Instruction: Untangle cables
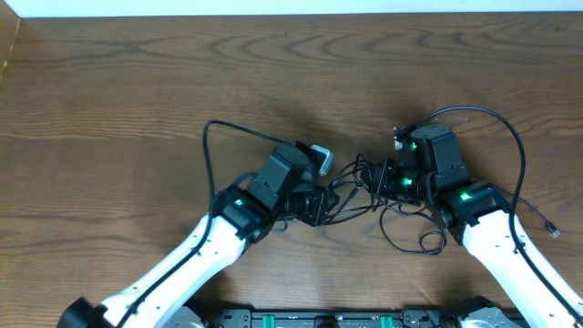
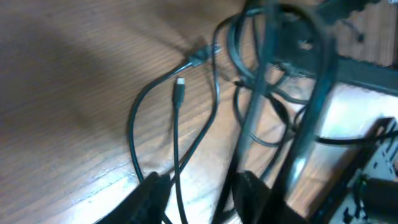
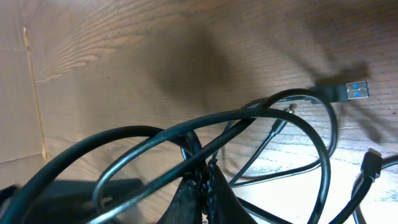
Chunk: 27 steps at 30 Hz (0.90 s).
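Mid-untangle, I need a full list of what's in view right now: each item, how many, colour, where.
black cables: several, tangled so exact count unclear, black, table centre between the grippers
USB plug: one, black with blue insert, hanging above the table
small plug: one, dark with silvery tip, above the table ahead of the left fingers
table: one, brown wood, under everything
left arm, right arm: white, entering from the near edge
left gripper: black, open, one cable running between its fingers
right gripper: black, shut on the black cables
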Each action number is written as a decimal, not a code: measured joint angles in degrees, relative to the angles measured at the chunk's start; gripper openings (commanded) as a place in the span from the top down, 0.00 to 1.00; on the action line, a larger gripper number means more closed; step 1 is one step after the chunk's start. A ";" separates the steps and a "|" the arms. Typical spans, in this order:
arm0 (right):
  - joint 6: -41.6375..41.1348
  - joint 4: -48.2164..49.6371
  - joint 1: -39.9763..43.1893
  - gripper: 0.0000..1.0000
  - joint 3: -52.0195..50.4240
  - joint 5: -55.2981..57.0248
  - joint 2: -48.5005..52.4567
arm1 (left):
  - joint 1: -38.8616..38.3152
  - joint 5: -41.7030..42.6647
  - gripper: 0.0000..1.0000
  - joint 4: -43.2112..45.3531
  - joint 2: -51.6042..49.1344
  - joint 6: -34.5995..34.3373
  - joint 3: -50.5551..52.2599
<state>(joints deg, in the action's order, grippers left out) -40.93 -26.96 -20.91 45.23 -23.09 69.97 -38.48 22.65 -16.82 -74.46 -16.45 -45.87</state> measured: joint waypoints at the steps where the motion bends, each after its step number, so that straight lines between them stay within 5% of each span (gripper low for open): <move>1: 0.00 0.00 0.00 0.99 0.00 -0.11 0.00 | 0.00 -0.31 0.79 0.17 -0.98 -0.11 0.00; 4: 0.00 0.00 0.00 0.99 0.00 -0.31 0.00 | 0.00 -0.74 0.92 0.24 -1.66 -0.26 0.00; 14: 1.51 -0.72 0.00 0.99 0.00 1.29 0.00 | 1.75 -4.11 0.92 0.22 4.70 -0.04 0.00; 27: 2.34 -16.11 0.00 0.99 0.02 19.78 0.00 | 17.05 -12.37 0.92 -4.74 17.27 -3.48 0.00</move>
<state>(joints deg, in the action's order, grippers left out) -38.59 -43.07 -20.91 45.25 -3.31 69.97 -21.43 10.28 -21.56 -57.19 -19.92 -45.87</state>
